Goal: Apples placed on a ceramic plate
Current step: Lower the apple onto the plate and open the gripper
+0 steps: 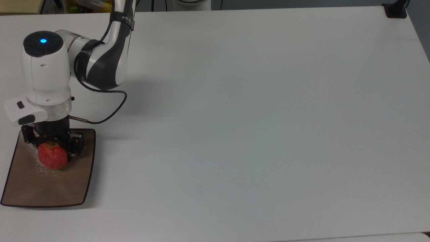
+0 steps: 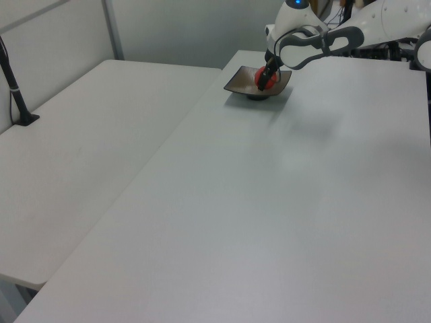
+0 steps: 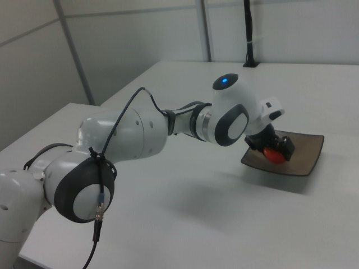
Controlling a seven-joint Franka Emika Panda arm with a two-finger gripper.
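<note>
The red apple (image 1: 52,157) is low over the upper half of the square tan-brown plate (image 1: 47,186) at the top view's lower left. My gripper (image 1: 51,148) is shut on the apple, a black finger (image 1: 75,144) on each side. The left view has the apple (image 2: 263,79) inside the plate (image 2: 242,82) at the far end of the table. From the right view, the apple (image 3: 273,155) rests low in the plate (image 3: 305,151) under my gripper (image 3: 272,148). Whether the apple touches the plate I cannot tell.
The white table (image 1: 252,117) stretches bare to the top view's right. A black clamp (image 1: 395,10) sits at its far right corner. A second white table (image 2: 81,155) with a black post (image 2: 15,87) lies on the left view's left.
</note>
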